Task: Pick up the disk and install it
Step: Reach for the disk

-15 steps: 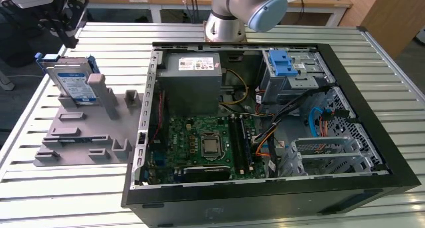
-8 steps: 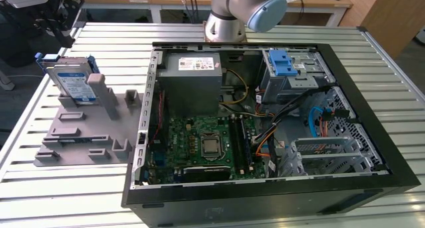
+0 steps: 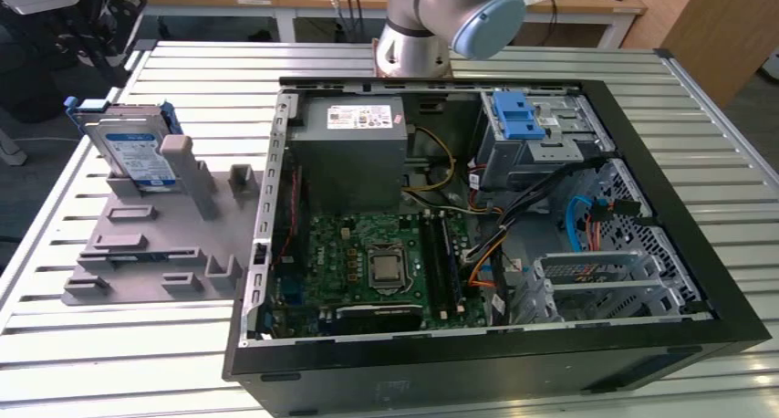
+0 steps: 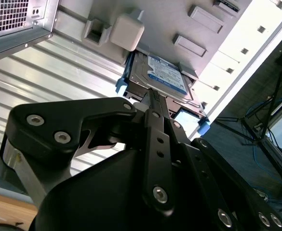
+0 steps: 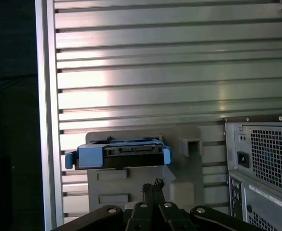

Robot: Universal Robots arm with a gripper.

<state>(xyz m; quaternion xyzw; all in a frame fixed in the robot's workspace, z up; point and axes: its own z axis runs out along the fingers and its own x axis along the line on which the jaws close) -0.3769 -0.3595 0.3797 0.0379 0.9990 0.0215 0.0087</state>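
I see the gripper (image 5: 153, 185) in both wrist views with its black fingers pressed together and nothing between them. It is aimed at the disk (image 5: 126, 156) and is not gripping it. In the exterior view, from the exterior view's left, the disk (image 3: 137, 153) stands on edge in the grey holder (image 3: 146, 254), label outward, its blue rail frame round the edges. The holder lies on the slatted table (image 3: 36, 245), just beside the open case (image 3: 487, 372). Inside the case I see the grey box (image 3: 353, 158) at the back, the green board (image 3: 365, 263) in front of it, and the blue latch (image 3: 517, 124) further towards the exterior view's right. The arm (image 3: 426, 21) rises behind the case.
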